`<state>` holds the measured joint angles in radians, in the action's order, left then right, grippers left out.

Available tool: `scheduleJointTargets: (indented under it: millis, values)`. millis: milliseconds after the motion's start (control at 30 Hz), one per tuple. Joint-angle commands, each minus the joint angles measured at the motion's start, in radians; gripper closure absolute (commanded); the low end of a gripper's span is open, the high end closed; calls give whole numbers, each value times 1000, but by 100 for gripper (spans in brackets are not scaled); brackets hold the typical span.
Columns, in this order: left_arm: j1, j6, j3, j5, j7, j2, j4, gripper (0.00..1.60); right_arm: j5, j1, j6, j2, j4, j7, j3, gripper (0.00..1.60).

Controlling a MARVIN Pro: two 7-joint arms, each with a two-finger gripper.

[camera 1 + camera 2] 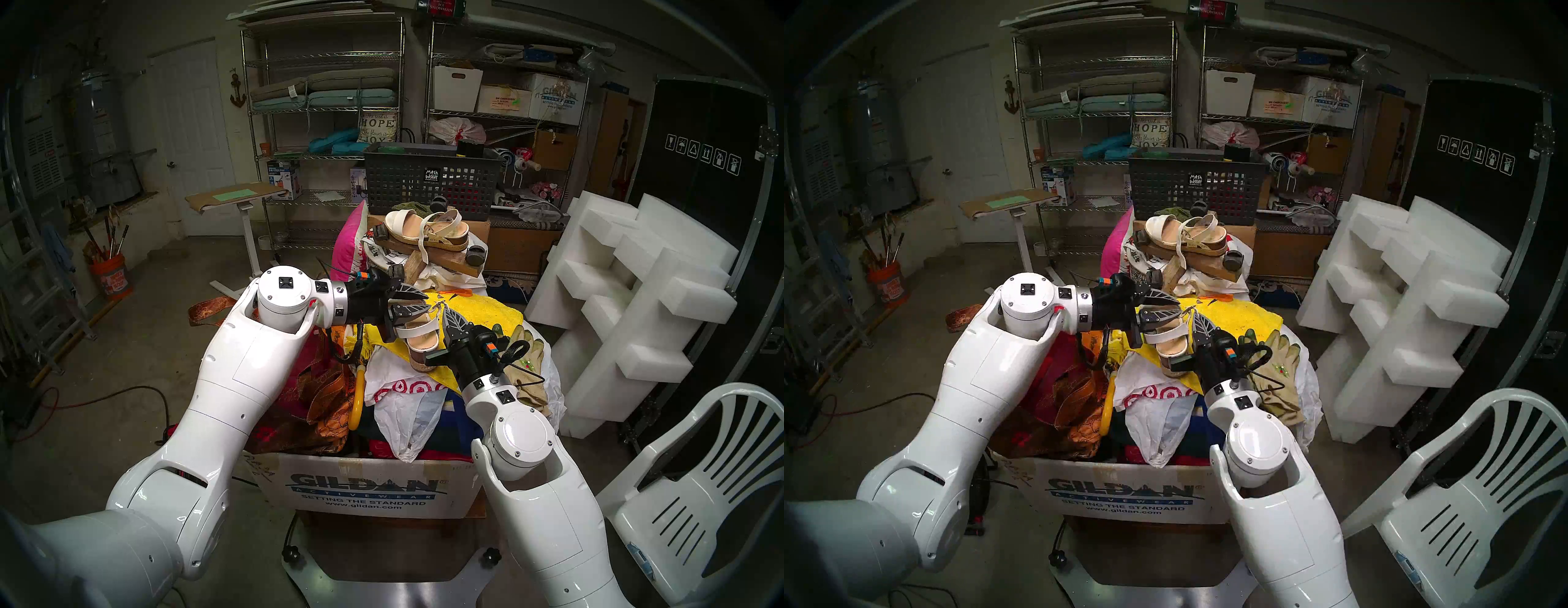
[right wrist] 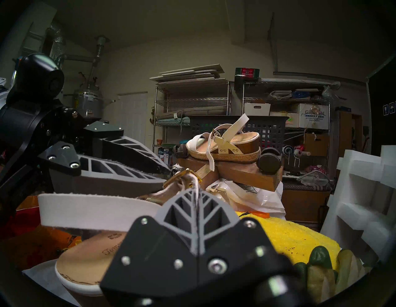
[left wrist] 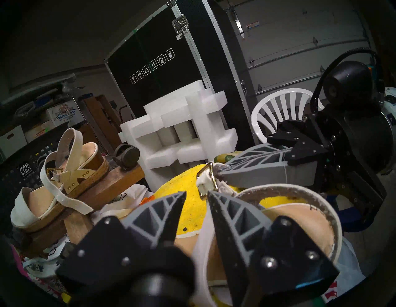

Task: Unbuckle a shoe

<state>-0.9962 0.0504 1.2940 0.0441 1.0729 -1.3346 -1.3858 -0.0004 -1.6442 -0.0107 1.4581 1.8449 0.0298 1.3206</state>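
A big Gildan box sits right in front of the robot, heaped with bags and cloth, a yellow towel on top of the pile. Behind it stands a dark mesh basket and to the right a stack of white foam blocks and a white plastic chair. The shoe lies on the heap beside the towel, between the two arms, its tan insole up and its heel toward the robot. A second sandal rests farther back on a wooden dolly, well apart from the first. The right hand comes up from the near side with its fingers pressed together on the thin white ankle strap, just short of the gold buckle. The left hand reaches in level from the left, its two fingertips apart with a narrow gap, poised just beside the buckle; from the left wrist view one fingertip looks to be touching the buckle's frame, though I cannot tell whether it grips anything. A pair of tan work gloves lies by the right wrist.
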Motion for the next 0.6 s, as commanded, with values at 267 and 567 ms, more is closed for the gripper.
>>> scheduleJointTargets:
  millis: [267,567]
  values:
    - [-10,-8,-6,2,-8,-3,-26,85,-3,3,-6,6,35,9,-3,160]
    - [-15,-17,-14,9,-15,0,-28,86,4,-1,-3,4,39,11,-5,160]
